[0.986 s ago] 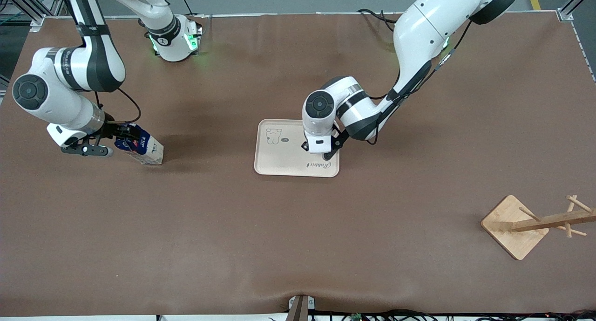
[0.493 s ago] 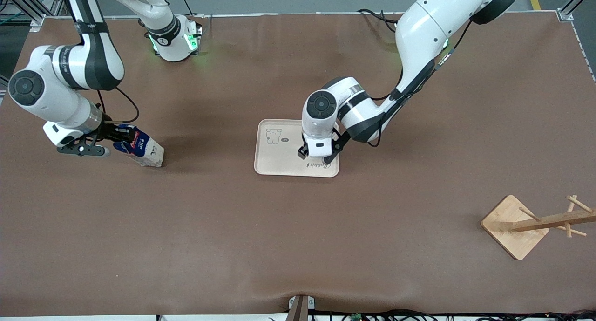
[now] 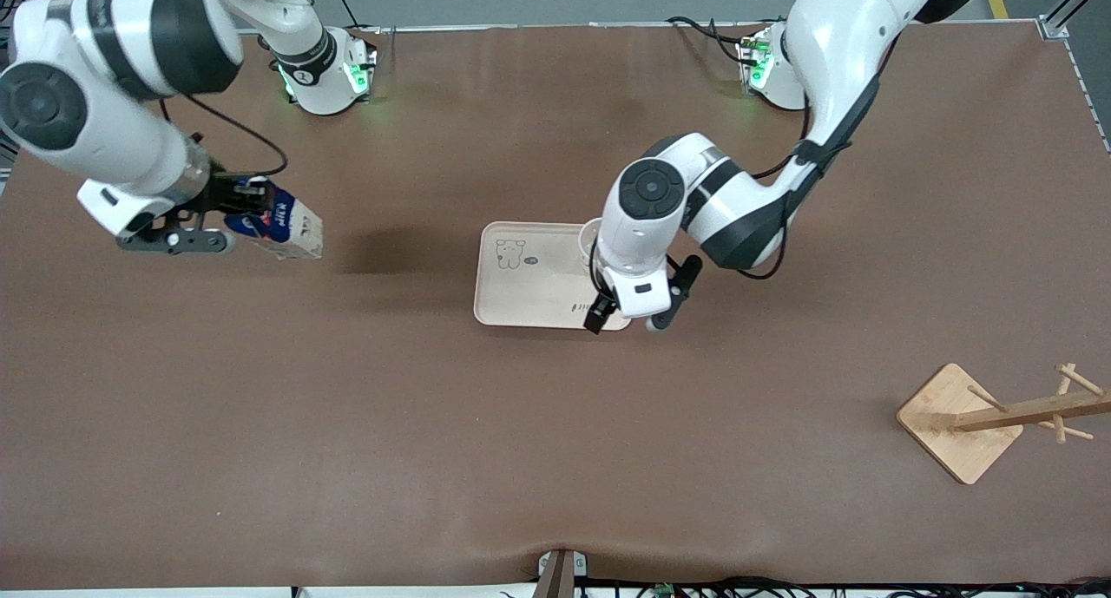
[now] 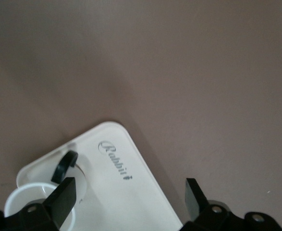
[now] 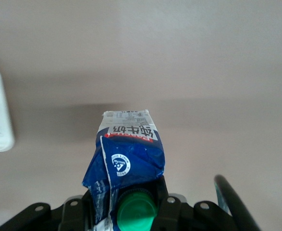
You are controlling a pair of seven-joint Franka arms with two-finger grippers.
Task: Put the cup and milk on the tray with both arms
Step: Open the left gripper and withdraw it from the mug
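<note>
Tray (image 4: pixel 131 192) reads "Rabbit"; right pincer (image 5: pixel 131 211) grips the milk (image 5: pixel 128 149).

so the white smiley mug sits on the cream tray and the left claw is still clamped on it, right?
Not clamped: the left wrist view shows the left claw open, clear of the white mug, which does sit on the cream tray.

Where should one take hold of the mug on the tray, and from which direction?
Take the mug by its rim wall, coming straight down from above: it stands upright on the tray with its mouth open upward. Pinch the wall away from the handle, which sticks out sideways.
</note>
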